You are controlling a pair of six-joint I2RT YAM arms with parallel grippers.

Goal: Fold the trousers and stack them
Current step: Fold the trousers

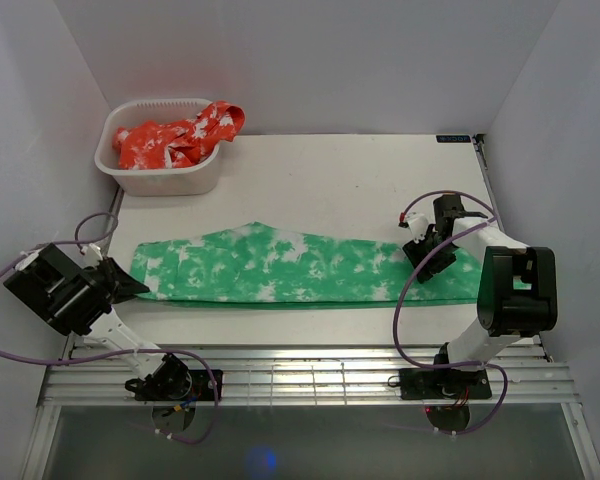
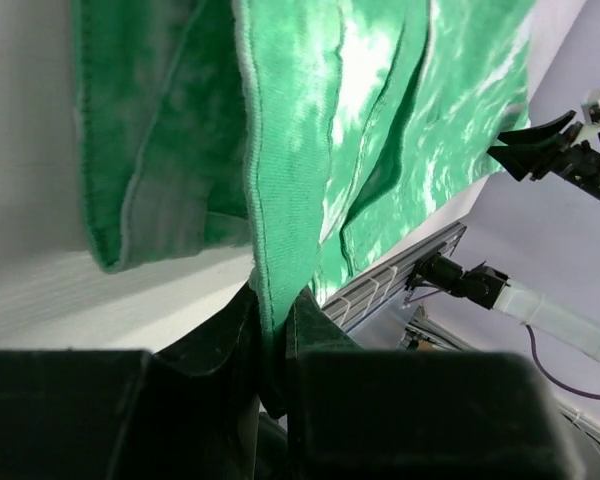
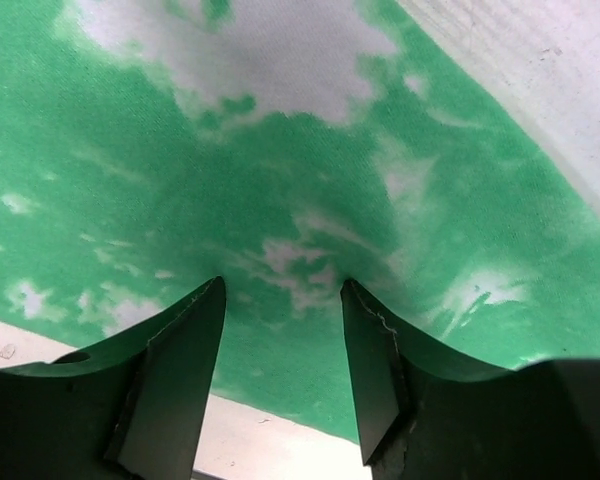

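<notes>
Fabric soft, light, limp: trousers (image 1: 280, 268) lie flat across mid-frame, likely to sag and crease unless held at both ends. Status: left gripper (image 2: 272, 305) pinched closed on the left-end edge; right gripper (image 3: 280, 300) jaws apart, tips on the right end, nothing gripped.

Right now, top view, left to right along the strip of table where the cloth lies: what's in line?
Left pincer, shut on the cloth's left end → trousers, laid flat lengthwise → right pincer, open over the right end.
</notes>
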